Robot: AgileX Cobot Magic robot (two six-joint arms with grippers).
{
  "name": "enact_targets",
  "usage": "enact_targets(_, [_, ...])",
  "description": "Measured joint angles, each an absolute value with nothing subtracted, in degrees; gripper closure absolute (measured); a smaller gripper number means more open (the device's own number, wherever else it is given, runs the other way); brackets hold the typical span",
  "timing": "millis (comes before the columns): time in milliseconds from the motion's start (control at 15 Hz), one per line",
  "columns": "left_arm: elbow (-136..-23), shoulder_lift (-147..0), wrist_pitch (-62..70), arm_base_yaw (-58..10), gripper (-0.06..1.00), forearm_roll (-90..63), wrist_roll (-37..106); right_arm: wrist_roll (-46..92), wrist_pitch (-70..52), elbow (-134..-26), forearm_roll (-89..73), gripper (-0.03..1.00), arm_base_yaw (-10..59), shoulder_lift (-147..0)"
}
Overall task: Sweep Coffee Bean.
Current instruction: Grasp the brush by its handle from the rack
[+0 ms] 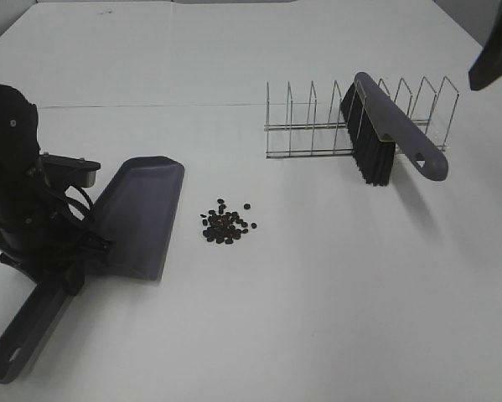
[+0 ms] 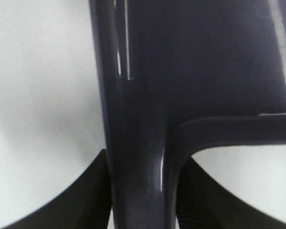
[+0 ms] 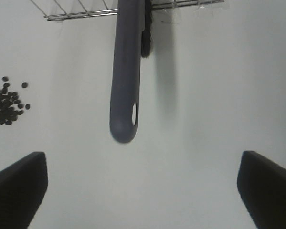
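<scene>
Grips the dustpan by its handle with the left gripper, jaws closed on either side. Holds the right gripper wide open above the table, near the end of the brush handle. Has the coffee bean heaped on the table just beside the dustpan's lip, outside it. Has the brush bristles-down in the wire rack, handle jutting out.

Coffee beans, tiny dark ovals, loose cluster on white table
</scene>
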State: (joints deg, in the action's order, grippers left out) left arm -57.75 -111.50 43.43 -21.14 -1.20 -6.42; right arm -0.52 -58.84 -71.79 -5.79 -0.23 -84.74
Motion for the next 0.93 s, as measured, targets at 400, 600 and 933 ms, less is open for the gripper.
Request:
enact_targets(400, [-57.75,-111.50,44.46,-21.14,0.61,-1.20,-6.42,1.66,-69.44,-103.08,-4.98,-0.02,-0.23,-117.51])
enact_targets(600, [-57.75,-111.50,44.46,-21.14,0.61,-1.20,-6.42,3.21,-69.61,-115.51,-5.67,-0.02,-0.23,-130.63])
enact_targets(933, [-57.75,-111.50,44.52,-21.14,0.61,-1.20,-6.42,3.09,-69.73,-119.46,-6.88,-0.01,0.34,-138.25])
